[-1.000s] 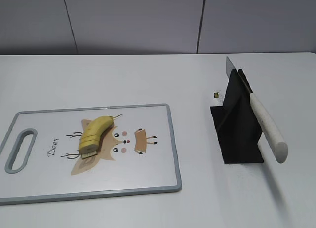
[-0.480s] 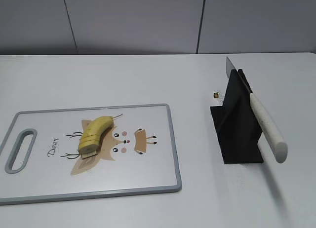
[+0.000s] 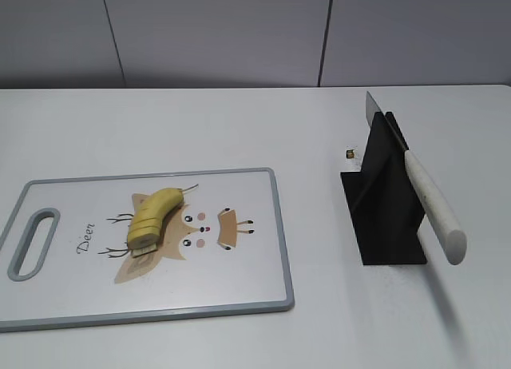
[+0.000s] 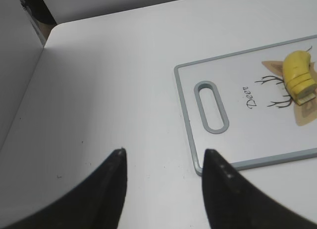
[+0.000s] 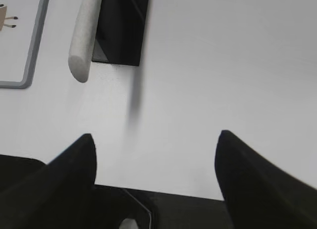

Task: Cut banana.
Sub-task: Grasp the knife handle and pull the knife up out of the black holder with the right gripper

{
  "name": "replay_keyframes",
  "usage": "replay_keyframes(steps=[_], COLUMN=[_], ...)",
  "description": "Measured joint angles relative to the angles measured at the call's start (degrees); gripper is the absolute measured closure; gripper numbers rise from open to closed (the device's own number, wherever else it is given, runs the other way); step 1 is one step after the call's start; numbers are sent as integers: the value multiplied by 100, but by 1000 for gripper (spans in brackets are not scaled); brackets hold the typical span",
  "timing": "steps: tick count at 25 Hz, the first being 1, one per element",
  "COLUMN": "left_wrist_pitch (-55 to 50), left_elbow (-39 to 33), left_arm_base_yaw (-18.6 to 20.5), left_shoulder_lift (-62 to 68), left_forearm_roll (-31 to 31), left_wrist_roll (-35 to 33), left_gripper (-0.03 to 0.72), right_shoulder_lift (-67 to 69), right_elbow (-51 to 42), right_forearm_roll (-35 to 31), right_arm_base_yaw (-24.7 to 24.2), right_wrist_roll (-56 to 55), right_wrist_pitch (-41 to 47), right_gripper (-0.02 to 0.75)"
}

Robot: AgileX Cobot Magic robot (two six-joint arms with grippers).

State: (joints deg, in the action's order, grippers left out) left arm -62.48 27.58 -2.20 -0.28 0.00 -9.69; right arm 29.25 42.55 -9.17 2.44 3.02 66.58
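My left pincer [image 4: 161, 189] is spread, its two dark fingers [image 4: 111, 194] apart over bare table [image 4: 109, 90], pinching nothing. The banana [image 4: 297, 73] lies well off from it, far to the right in my left wrist view, on the board [image 4: 237, 140]. The board's grey slot handle [image 4: 210, 106] sits between my left fingers and the banana, and the board's near-left corner is just beyond my right-hand finger.

My right pincer [image 5: 156, 164] is spread wide too, with nothing between its fingers [image 5: 74, 164], over bare table. The banana does not show in my right wrist view; only a corner of the board [image 5: 25, 45] appears at the far left there. The pale knife handle [image 5: 85, 35] and the black stand [image 5: 121, 26] lie beyond my fingers, apart from them.

From the exterior view, the banana [image 3: 152, 217] lies on the left-middle part of the board [image 3: 239, 273], over a deer print [image 3: 192, 229], thin stem pointing far and right, its near end cut into slices that lean together. The knife [image 3: 423, 193] rests slanted in the black stand [image 3: 383, 201], right of the board, blade tip up at the far end and handle sticking out toward the near right. A tiny dark speck [image 3: 350, 154] lies on the table just left of the stand.
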Motion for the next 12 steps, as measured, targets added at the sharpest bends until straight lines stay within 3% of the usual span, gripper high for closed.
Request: replay_keyframes(steps=[4, 12], left_wrist_pitch=[0, 0], left_elbow=[0, 0], left_arm_base_yaw=[0, 0], left_shoulder_lift=[0, 0], left_forearm_roll=[0, 0], left_wrist_roll=[0, 0], left_gripper=[208, 208], right_shoulder_lift=[788, 2165], right_elbow=[495, 1036], right_forearm_roll=[-95, 652], right_arm_base_yaw=[229, 2242], right_wrist_roll=[-358, -1419], right_wrist_pitch=[55, -87], right_gripper=[176, 176])
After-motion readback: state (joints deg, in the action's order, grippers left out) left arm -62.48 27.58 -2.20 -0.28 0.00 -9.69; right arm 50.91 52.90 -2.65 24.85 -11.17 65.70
